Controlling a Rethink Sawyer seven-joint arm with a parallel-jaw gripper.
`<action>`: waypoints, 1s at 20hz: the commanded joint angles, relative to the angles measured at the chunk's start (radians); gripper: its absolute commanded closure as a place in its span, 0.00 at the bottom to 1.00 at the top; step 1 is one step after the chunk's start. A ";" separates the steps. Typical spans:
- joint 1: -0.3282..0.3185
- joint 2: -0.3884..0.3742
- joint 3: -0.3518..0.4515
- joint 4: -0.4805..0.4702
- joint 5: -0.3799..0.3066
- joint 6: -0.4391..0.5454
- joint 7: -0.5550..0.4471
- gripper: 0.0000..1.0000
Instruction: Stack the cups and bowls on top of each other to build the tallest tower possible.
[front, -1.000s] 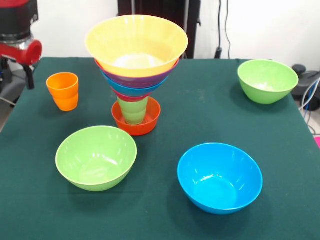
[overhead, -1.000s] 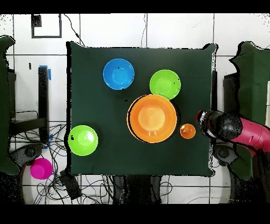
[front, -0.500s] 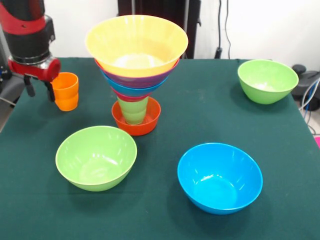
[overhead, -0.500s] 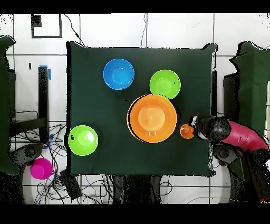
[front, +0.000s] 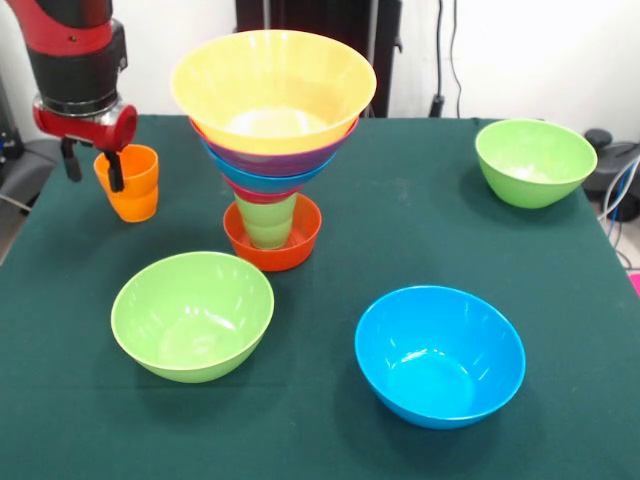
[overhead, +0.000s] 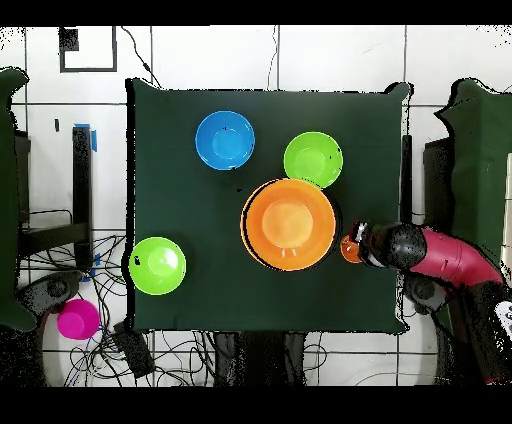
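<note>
Standing at the far middle of the table (front: 420, 215): the tower (front: 272, 140), its small red-orange bowl (front: 290, 250) at the bottom cradling the light green cup (front: 267, 222), with pink, blue and purple bowls nesting above and the very large yellow bowl (front: 272, 88) capping it. Widening upward, so probably sitting rather top-heavy on that narrow cup. In the overhead view, showing only the big bowl (overhead: 289, 223), hiding everything beneath.

Waiting at the far left, well apart from the tower: the orange cup (front: 131, 190), upright, mouth up. Hovering right over it: the gripper (front: 92, 165), jaws apart, 1 finger in front of the cup's rim and the other off its left side, seemingly straddling it for a grasp. Judging by that pose, picking up this cup as the step in hand.

Lying loose around the tower: 2 lime green bowls, 1 near left (front: 192, 314) and 1 far right (front: 535, 161), plus 1 blue bowl (front: 439, 354) near right. Counting overall: 2 cups, 8 bowls, 5 of them already stacked.
</note>
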 joint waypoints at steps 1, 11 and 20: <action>0.052 0.000 0.011 -0.046 -0.058 0.035 -0.039 0.00; 0.053 -0.032 0.022 -0.067 -0.039 0.094 -0.085 0.00; 0.053 -0.026 -0.014 0.008 -0.012 0.161 -0.041 0.00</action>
